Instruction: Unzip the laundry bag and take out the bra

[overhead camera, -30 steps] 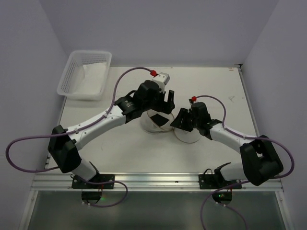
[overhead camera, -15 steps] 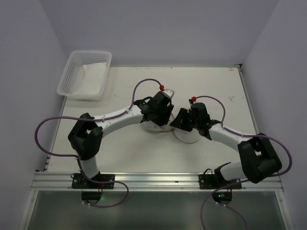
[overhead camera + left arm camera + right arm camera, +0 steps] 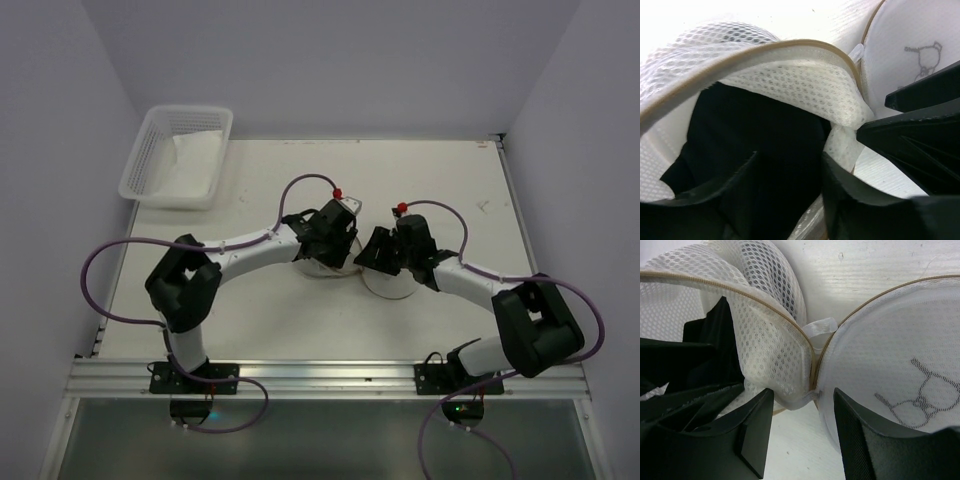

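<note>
Item: laundry bag (image 3: pixel 765 340), middle of the tabletop (image 3: pixel 440 170), unzipped; lid (image 3: pixel 890 355) laid aside, black bra (image 3: pixel 755 125) exposed. The left tool (image 3: pixel 790 172) is set around the bra, likely for lifting; the right tool (image 3: pixel 802 405) is set astride the hinge (image 3: pixel 819 328), likely steadying. Clamping of either cannot be told.

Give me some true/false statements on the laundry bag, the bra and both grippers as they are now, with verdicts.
1. The laundry bag is unzipped and lies open. True.
2. The bra is out of the bag. False: the black bra sits inside the bag's mesh half.
3. The lid with the bra icon is folded open beside the mesh half. True.
4. The right gripper is clamped on the basket. False: its jaws stand open at the bag's hinge, and the basket is at the far left corner.
5. The left gripper reaches into the open mesh half, at the bra. True.
</note>
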